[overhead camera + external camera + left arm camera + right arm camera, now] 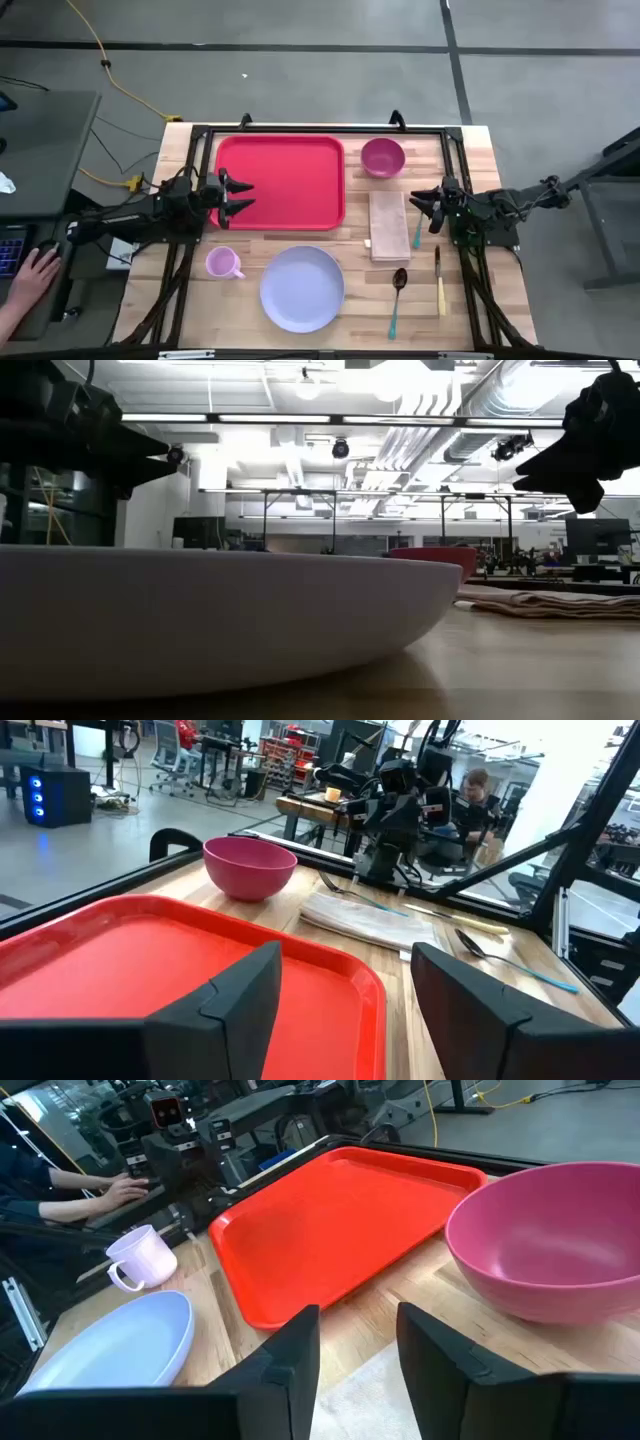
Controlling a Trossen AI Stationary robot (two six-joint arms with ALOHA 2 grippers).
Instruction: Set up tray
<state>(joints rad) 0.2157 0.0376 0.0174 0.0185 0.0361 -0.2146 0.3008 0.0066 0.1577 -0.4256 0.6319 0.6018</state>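
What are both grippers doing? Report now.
Left gripper: open, empty, over the tray's left edge.
Right gripper: open, empty, above the napkin.

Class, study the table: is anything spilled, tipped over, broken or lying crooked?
Nothing stands out. The tray lies flat and empty; bowl, mug and plate stand upright; napkin, spoon and knife lie neatly alongside.

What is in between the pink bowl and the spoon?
The folded napkin lies between the pink bowl and the spoon, seen best from above.
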